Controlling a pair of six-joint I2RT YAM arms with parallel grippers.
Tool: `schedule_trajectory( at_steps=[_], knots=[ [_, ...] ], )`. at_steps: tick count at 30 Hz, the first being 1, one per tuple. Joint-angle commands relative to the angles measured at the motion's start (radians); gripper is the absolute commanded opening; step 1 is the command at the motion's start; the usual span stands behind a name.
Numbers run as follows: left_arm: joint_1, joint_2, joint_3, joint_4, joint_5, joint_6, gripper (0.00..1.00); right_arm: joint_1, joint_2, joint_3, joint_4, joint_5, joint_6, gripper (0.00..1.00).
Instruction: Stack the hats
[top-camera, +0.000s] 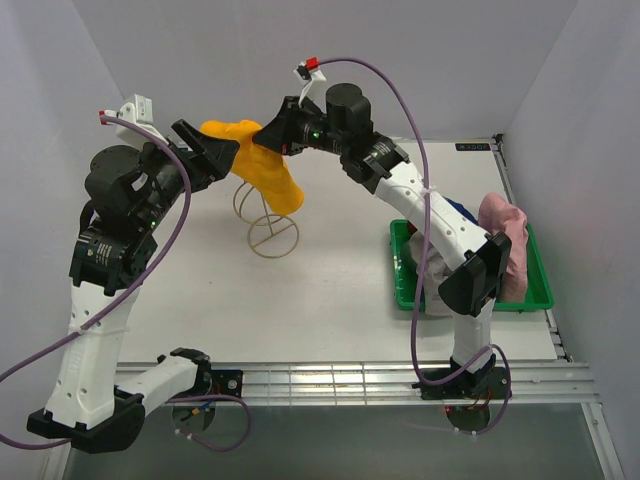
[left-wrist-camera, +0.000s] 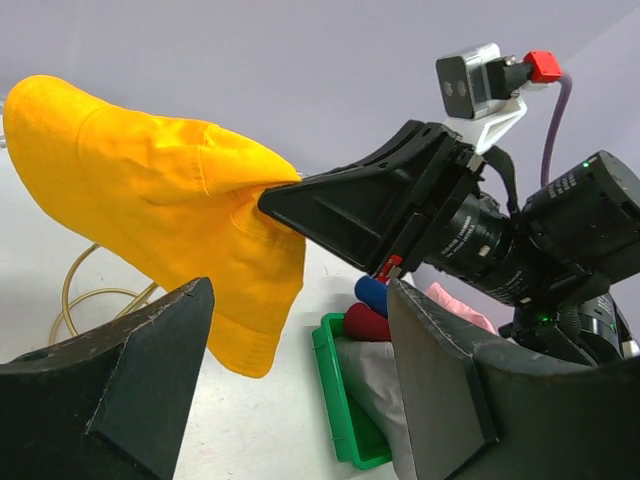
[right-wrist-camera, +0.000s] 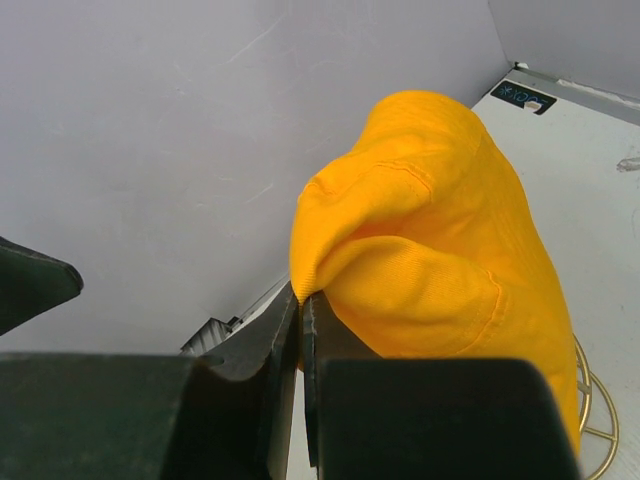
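Between right tool (right-wrist-camera: 301, 300) tips: yellow hat (right-wrist-camera: 430, 250) fabric pinched tight | left tool (left-wrist-camera: 300, 290): spread wide, just beside hat | under hat: wire stand (top-camera: 271, 228)

Pale lilac-grey walls (top-camera: 560, 60) enclose a white tabletop (top-camera: 300, 310) on three sides (even, soft lighting, faint shadows). Slotted silver metal rails (top-camera: 330, 380) run along its near edge.
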Motion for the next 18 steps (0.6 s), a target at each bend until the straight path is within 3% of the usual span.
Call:
schedule_trajectory(
  at_steps=[1,5,10,18],
  knots=[
    [-0.003,-0.004,0.018,-0.007,-0.008,0.009,0.80,0.001,-0.021,0.080,0.040,-0.025,0.002,0.08],
    [-0.004,-0.009,0.012,-0.005,-0.009,0.009,0.80,0.001,-0.050,0.041,0.081,-0.034,0.023,0.08],
    [-0.004,-0.007,0.006,0.001,-0.003,0.009,0.80,0.001,-0.019,0.085,0.011,-0.020,-0.007,0.08],
    [-0.003,-0.021,-0.030,0.004,-0.001,0.007,0.80,0.007,-0.025,-0.074,0.025,0.015,-0.069,0.08]
  ],
)
